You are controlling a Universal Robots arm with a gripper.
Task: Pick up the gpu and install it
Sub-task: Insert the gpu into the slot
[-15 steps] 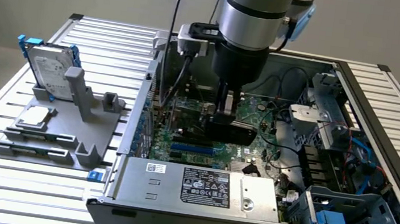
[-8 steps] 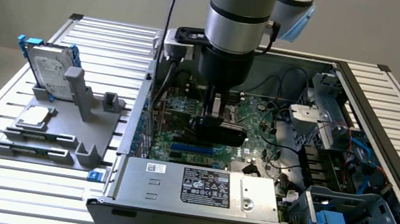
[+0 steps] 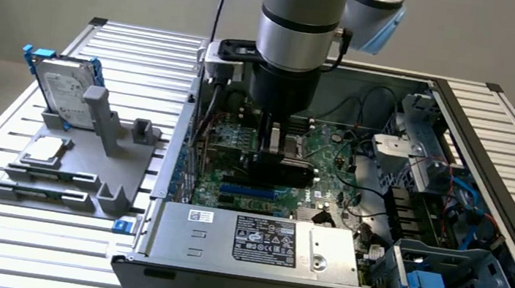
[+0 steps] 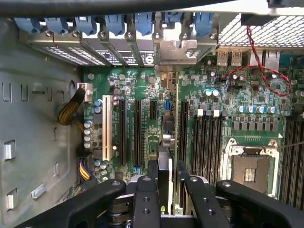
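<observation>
The gpu (image 4: 167,137) is seen edge-on in the wrist view, a thin card standing upright over the green motherboard (image 4: 142,95) among the long black expansion slots (image 4: 122,128). Its grey end bracket (image 4: 176,50) reaches the row of rear slot openings of the case. My gripper (image 4: 166,167) is shut on the card, one black finger on each face. In the exterior view my gripper (image 3: 281,158) reaches straight down into the open computer case, with the black gpu (image 3: 286,171) low over the motherboard (image 3: 238,142). Whether the card's edge sits in a slot is hidden.
Outside the case at the exterior view's left, a grey fixture (image 3: 113,200) holds a silver hard drive in a blue frame (image 3: 63,87) and a small square processor chip (image 3: 47,150). The power supply (image 3: 256,239), drive cages (image 3: 435,136), cables (image 4: 256,71) and the processor socket (image 4: 249,171) crowd the case.
</observation>
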